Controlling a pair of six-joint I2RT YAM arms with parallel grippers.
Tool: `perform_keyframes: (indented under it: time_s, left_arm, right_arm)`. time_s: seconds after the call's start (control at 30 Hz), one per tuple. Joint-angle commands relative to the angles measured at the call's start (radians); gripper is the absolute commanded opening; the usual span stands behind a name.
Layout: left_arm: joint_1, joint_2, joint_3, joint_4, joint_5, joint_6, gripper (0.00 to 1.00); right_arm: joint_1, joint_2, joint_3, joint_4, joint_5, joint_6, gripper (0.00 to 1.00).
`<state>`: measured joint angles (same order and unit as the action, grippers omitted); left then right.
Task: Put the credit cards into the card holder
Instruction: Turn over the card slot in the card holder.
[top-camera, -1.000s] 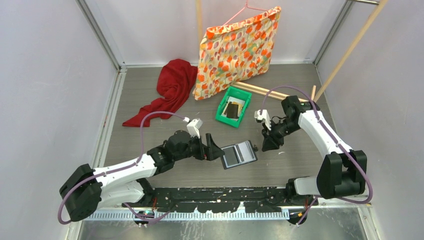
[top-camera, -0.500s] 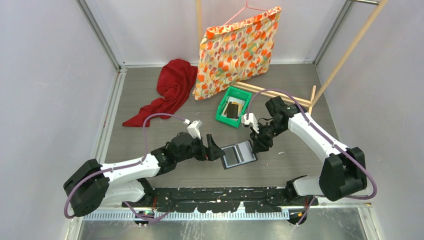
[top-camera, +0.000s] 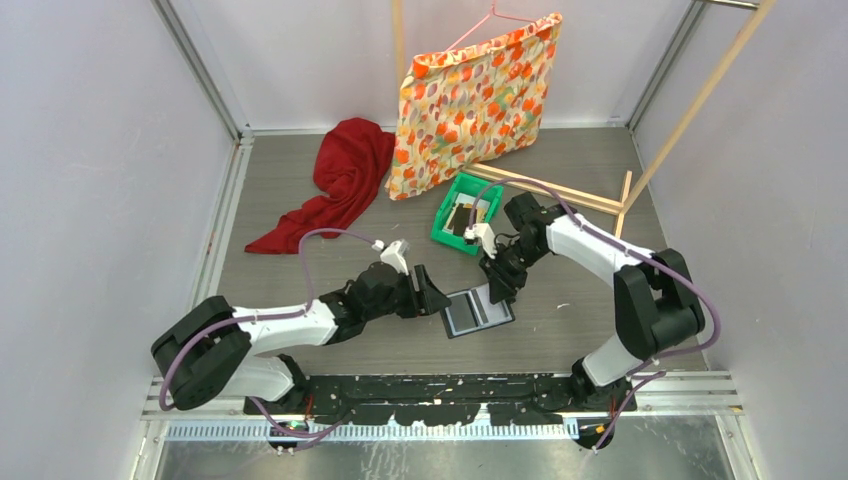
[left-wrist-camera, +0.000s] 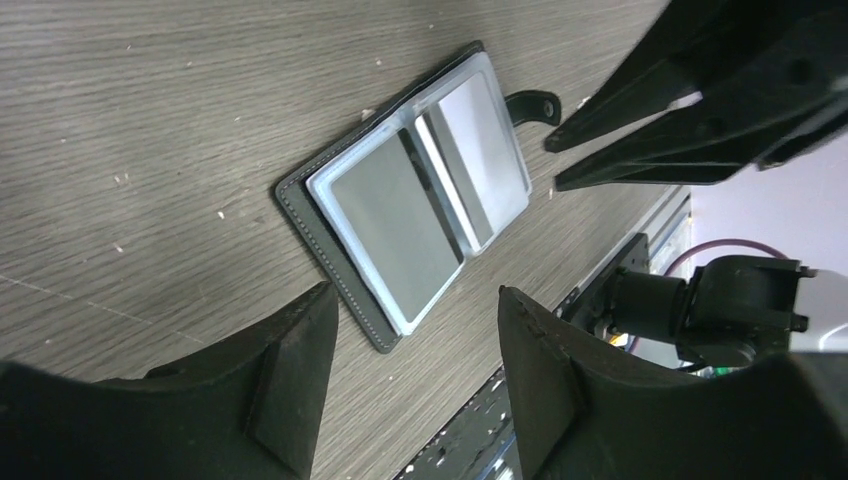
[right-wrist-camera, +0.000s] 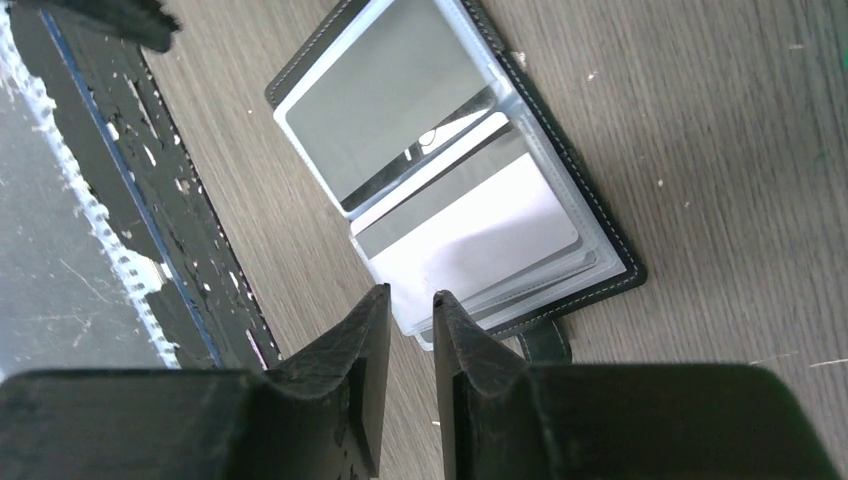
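The black card holder (top-camera: 478, 310) lies open on the table, its shiny grey pocket pages facing up (left-wrist-camera: 415, 215) (right-wrist-camera: 450, 170). My left gripper (top-camera: 430, 295) (left-wrist-camera: 417, 295) hovers at its left edge, open with nothing between the fingers. My right gripper (top-camera: 497, 290) (right-wrist-camera: 410, 293) hangs over the corner by the snap tab (right-wrist-camera: 545, 345). Its jaws stand a narrow gap apart and hold nothing. Dark and yellowish credit cards (top-camera: 464, 218) lie in the green tray (top-camera: 445, 232) behind the holder. The page nearest the tab looks pale; a card sits in it.
A red cloth (top-camera: 345, 175) lies at the back left. A patterned fabric bag on a hanger (top-camera: 475, 95) and wooden sticks (top-camera: 545, 185) stand behind the tray. The black base rail (top-camera: 430, 385) runs along the near edge.
The right arm has swung left from beside the holder to over its tab corner. The left gripper has crept down toward the holder and its jaws have narrowed.
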<state>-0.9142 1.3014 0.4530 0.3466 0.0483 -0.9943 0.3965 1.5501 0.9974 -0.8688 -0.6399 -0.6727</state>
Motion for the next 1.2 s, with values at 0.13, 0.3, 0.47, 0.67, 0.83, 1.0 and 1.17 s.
perform_keyframes:
  time_s: [0.13, 0.3, 0.47, 0.67, 0.83, 1.0, 1.17]
  left_arm:
    - [-0.009, 0.041, -0.002, 0.149, -0.034, -0.043, 0.55]
    - [-0.011, 0.098, 0.001, 0.192, -0.027, -0.064, 0.45]
    - [-0.021, 0.126, 0.011, 0.177, -0.027, -0.073, 0.43]
    - [-0.043, 0.179, 0.031, 0.175, -0.014, -0.089, 0.45]
    - [-0.051, 0.226, 0.044, 0.199, 0.000, -0.092, 0.46]
    - [-0.056, 0.256, 0.064, 0.215, 0.019, -0.096, 0.44]
    - [-0.070, 0.242, 0.050, 0.215, -0.007, -0.101, 0.43]
  right_arm:
    - [0.021, 0.068, 0.069, 0.041, 0.048, 0.104, 0.25]
    - [0.043, 0.126, 0.087, 0.033, 0.096, 0.110, 0.24]
    - [0.059, 0.157, 0.100, 0.025, 0.101, 0.111, 0.24]
    - [0.072, 0.192, 0.111, 0.017, 0.112, 0.118, 0.24]
    - [0.074, 0.209, 0.113, 0.016, 0.123, 0.125, 0.24]
    - [0.075, 0.229, 0.118, 0.008, 0.133, 0.125, 0.24]
    - [0.074, 0.229, 0.122, 0.002, 0.129, 0.125, 0.24]
